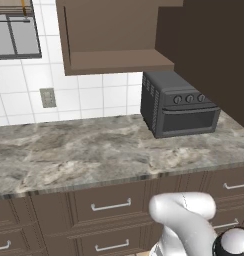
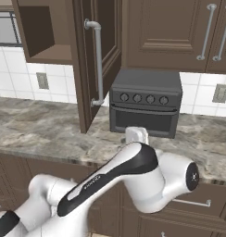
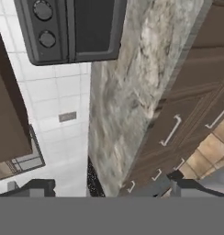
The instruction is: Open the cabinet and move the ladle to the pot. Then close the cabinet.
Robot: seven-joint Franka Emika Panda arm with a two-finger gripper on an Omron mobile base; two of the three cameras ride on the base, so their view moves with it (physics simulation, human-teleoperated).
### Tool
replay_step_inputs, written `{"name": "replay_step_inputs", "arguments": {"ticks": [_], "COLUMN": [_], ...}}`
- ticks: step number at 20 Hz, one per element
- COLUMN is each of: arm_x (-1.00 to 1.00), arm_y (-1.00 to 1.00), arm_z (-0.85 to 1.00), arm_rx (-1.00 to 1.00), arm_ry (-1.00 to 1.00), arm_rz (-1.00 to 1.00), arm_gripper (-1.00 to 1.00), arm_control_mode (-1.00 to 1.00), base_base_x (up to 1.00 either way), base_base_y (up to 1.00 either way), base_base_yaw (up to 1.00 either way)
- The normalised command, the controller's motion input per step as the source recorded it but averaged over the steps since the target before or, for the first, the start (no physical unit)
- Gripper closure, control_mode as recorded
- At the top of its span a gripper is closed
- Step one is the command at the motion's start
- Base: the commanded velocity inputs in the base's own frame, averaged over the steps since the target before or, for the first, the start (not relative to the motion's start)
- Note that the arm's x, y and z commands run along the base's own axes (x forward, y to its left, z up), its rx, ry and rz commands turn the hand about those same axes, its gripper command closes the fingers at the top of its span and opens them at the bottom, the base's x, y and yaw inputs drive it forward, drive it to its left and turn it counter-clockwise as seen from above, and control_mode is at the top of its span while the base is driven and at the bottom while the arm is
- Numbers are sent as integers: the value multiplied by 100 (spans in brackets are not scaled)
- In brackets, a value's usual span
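In the left base view, the cabinet sits at 12 o'clock, dark brown, its inside bare. A dark toaster oven stands at 2 o'clock on the grey stone table.

In the right base view, the cabinet door stands swung open at 11 o'clock, with a long silver bar handle.

In the hand view, the end effector sits at 6 o'clock, its jaws spread wide and holding nothing.
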Motion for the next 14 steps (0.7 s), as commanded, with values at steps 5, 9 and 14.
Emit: {"name": "replay_step_inputs", "arguments": {"ticks": [5,9,14], "arm_x": [58,52,49], "arm_y": [-35,-20,-16], "arm_z": [9,0,-1], "arm_rx": [18,23,29], "arm_ry": [24,6,0], "arm_rz": [4,1,1], "arm_gripper": [-100,-100,-100], "arm_control_mode": [-100,-100,-100], "base_base_x": [0,0,0], "base_base_y": [0,0,0], "base_base_yaw": [0,0,0]}}
